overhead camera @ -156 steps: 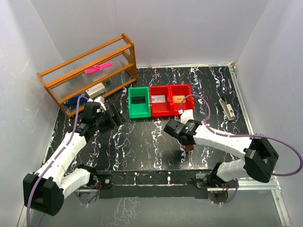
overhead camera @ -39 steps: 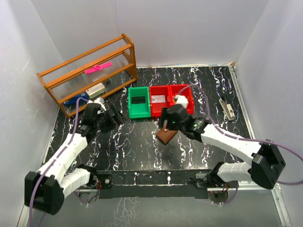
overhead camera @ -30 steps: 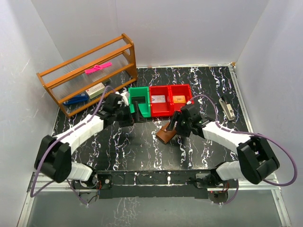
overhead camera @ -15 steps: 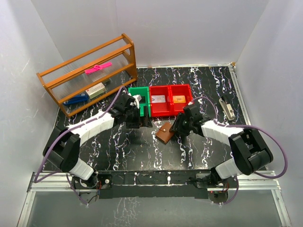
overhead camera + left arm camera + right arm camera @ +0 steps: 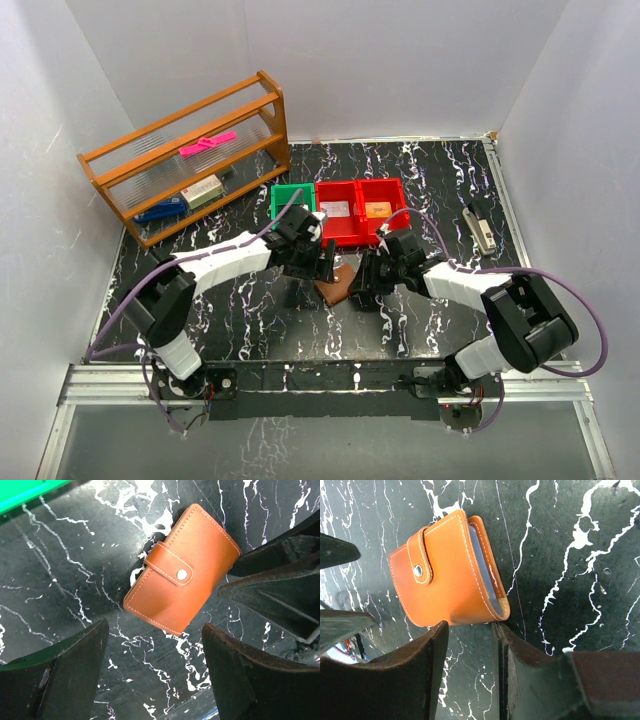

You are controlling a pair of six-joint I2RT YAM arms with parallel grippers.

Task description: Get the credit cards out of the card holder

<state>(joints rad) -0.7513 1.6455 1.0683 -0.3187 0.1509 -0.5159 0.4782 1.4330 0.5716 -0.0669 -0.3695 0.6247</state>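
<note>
The left gripper [image 5: 154, 630] has swung in from frame left. Its jaws are wide above the snapped-shut card holder [image 5: 182, 575] mid-frame, while the right gripper [image 5: 470, 630] — narrowed, empty — seemingly steadies its edge.

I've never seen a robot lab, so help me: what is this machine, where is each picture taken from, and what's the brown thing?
Two robot arms are bolted to a black marbled table, each ending in a two-finger gripper. The wide picture looks down from above; the other two come from cameras on the wrists, so the dark shapes at their bottom are fingers. The left gripper and right gripper stand either side of a brown leather card holder, lying snapped shut on the table. Neither holds it: both are open, the right narrowly. Behind stand a green bin, two red bins and a wooden rack.
</note>
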